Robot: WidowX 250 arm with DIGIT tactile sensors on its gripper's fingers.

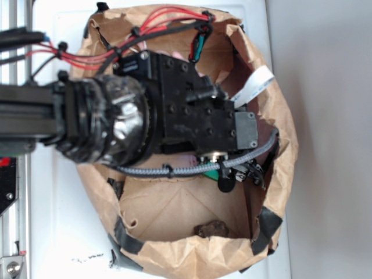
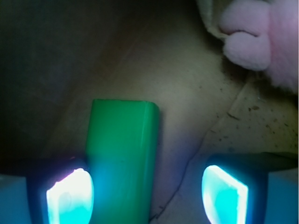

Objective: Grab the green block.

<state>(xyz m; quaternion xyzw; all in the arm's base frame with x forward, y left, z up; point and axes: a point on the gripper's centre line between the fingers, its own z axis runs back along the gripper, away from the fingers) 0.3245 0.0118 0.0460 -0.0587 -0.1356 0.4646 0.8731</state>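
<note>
In the wrist view the green block lies lengthwise on brown paper, running down between my two glowing fingertips. My gripper is open around it: the left pad sits right against the block's left side, while the right pad stands well off with bare paper between. In the exterior view only a sliver of the green block peeks out under the black wrist, and the gripper itself is hidden below the arm.
A pink plush bunny lies at the upper right of the wrist view. The arm reaches down into a crumpled brown paper bag with black tape patches. A small dark brown lump rests on the bag floor.
</note>
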